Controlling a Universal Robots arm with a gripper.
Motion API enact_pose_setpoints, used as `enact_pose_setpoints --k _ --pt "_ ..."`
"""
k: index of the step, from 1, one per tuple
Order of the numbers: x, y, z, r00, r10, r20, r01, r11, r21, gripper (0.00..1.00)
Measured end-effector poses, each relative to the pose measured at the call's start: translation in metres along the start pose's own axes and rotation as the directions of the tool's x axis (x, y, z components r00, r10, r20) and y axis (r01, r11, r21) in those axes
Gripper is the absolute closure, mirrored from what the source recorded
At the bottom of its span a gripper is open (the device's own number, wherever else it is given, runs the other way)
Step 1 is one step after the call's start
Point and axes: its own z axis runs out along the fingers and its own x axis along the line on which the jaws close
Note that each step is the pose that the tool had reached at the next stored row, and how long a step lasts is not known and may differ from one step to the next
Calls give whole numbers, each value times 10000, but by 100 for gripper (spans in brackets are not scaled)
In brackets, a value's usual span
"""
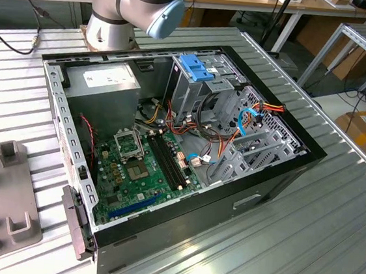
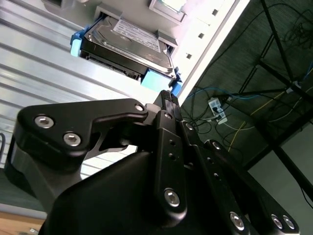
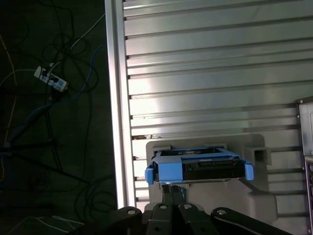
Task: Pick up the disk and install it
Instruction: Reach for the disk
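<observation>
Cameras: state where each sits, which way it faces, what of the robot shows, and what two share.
Exterior view: off the arm, looking down on the open computer case on the slatted table; the arm rises at the case's far side.
First wrist view: on the arm, facing down past the pincer at the disk in its grey holder.
Second wrist view: on the arm, facing along the pincer toward the disk.
Shared: both wrist views show pincer and disk.

The gripper (image 3: pixel 172 190) hides part of the disk's (image 3: pixel 210 169) near edge in the first wrist view; whether they touch is unclear.
</observation>
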Motion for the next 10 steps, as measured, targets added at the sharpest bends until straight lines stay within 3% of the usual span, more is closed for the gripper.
enact_pose_setpoints --k 10 --pt "7 2 2 10000 1 -44 -1 10000 3 89"
